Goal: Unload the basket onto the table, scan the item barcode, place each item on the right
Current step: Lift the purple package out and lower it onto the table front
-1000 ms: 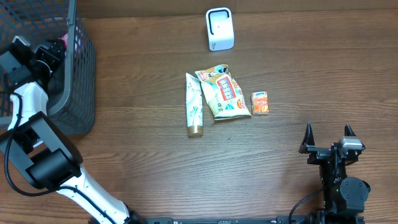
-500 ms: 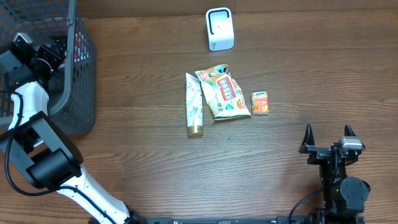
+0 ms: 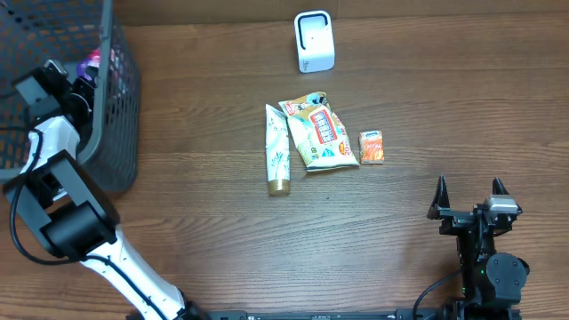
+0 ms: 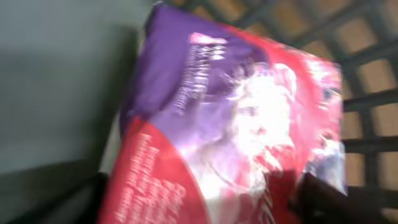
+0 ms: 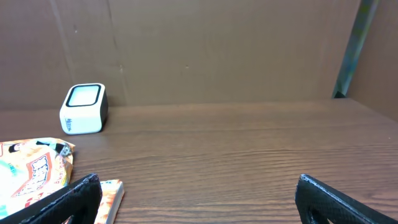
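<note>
Overhead view with 2 wrist views. My left pincer [image 4: 202, 183] reaches into the black mesh basket [image 3: 116, 133] at the table's far left corner. Its 2 fingers [image 4: 56, 199] are spread wide, showing as dark shapes in the lower corners of the left wrist view. A purple and red packet [image 4: 236, 124] fills that view between and beyond the fingers, against the basket's mesh. The packet is blurred, its print is unreadable, and I cannot tell whether either finger touches it. From overhead, only a pink and purple edge of the packet shows inside the basket rim.

My right pincer [image 3: 468, 191] rests at the near right of the wooden table [image 3: 222, 240], fingers spread and nothing between them. It points well to the right of the white scanner [image 3: 314, 42], which stands upright at the far edge, well apart from both arms.

3 items lie in a row at the table's centre. A pale tube [image 3: 278, 149] with a gold cap lies on the left. A printed snack pouch [image 3: 320, 132] lies just beside it, and whether the 2 touch I cannot tell. A small orange box [image 3: 372, 147] lies just right of the pouch, apart from it. All 3 are well apart from either pincer.
</note>
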